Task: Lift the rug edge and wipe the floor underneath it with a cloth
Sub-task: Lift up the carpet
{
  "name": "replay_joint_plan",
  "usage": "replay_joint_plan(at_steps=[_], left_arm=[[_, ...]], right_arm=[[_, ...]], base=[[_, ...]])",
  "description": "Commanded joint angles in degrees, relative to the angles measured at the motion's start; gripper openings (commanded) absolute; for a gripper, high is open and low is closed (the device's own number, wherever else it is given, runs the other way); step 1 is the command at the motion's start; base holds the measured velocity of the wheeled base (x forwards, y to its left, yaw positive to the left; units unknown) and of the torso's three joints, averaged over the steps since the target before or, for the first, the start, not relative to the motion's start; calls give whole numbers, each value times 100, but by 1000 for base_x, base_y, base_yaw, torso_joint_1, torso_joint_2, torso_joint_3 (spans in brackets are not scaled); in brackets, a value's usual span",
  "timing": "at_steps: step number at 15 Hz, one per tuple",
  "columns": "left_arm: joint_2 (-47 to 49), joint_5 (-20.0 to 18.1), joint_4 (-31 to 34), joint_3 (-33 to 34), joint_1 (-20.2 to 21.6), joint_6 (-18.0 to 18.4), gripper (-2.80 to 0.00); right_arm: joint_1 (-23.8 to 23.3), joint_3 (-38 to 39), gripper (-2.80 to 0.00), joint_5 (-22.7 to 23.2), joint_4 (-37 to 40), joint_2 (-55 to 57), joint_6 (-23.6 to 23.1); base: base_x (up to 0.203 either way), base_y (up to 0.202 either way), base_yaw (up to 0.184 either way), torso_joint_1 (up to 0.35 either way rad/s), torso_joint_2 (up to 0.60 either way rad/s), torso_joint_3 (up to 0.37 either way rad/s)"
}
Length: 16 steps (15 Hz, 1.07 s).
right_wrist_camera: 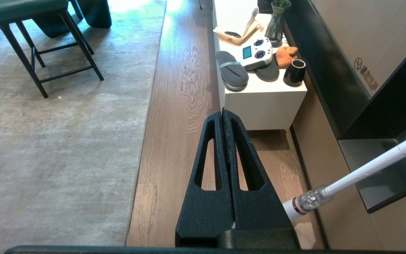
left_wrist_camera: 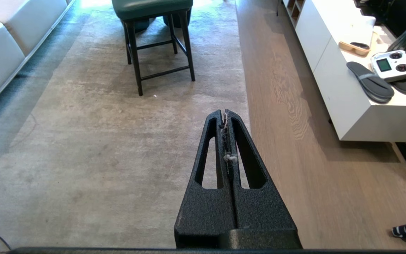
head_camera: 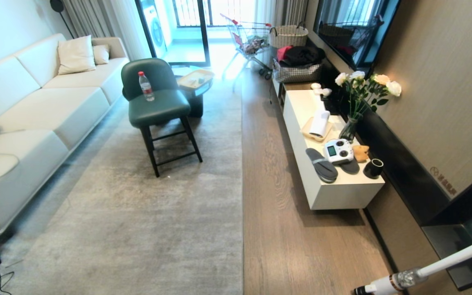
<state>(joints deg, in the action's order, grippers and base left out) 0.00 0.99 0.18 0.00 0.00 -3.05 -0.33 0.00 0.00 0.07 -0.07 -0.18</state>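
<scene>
a: from the head view, where's the rug edge (head_camera: 242,164)?
b: it runs straight up the room, flat on the floor (head_camera: 277,196), a strip of bare planks between it and the white cabinet (head_camera: 334,192). neither arm shows in that view.
a: and the wrist views?
b: the left wrist view has the left gripper (left_wrist_camera: 226,114) clenched, fingers pressed together with nothing held — only bits of grey fluff caught along the seam. it hangs over the rug, just inside its edge. the right gripper (right_wrist_camera: 223,113) is clamped tight too, empty, above the planks near the cabinet's front corner.
a: anything only one view gives?
b: the head view alone shows the bottle (head_camera: 146,86) standing on the green chair (head_camera: 158,102). the white tool (right_wrist_camera: 358,174) leans in by the wall; its striped tip (left_wrist_camera: 402,231) shows only in the left wrist view.
a: the cloth?
b: i can't find it in any view.
</scene>
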Motion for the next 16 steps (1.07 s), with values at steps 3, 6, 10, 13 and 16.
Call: replay_joint_plan(at_steps=[3,6,10,13,16], left_arm=[[0,7,-1,0,0,-3,-280],[0,7,-1,0,0,-3,-280],[0,7,-1,0,0,6,-280],[0,7,-1,0,0,-3,-280],[0,7,-1,0,0,-3,-280]], right_arm=[[-2,0,-280,0,1,7,1],[-2,0,-280,0,1,7,-3],[-2,0,-280,0,1,7,1],[-2,0,-280,0,1,7,1],[-2,0,-280,0,1,7,1]], base=[[0,0,0,0,0,0],[0,0,0,0,0,0],[0,0,0,0,0,0],[0,0,0,0,0,0],[0,0,0,0,0,0]])
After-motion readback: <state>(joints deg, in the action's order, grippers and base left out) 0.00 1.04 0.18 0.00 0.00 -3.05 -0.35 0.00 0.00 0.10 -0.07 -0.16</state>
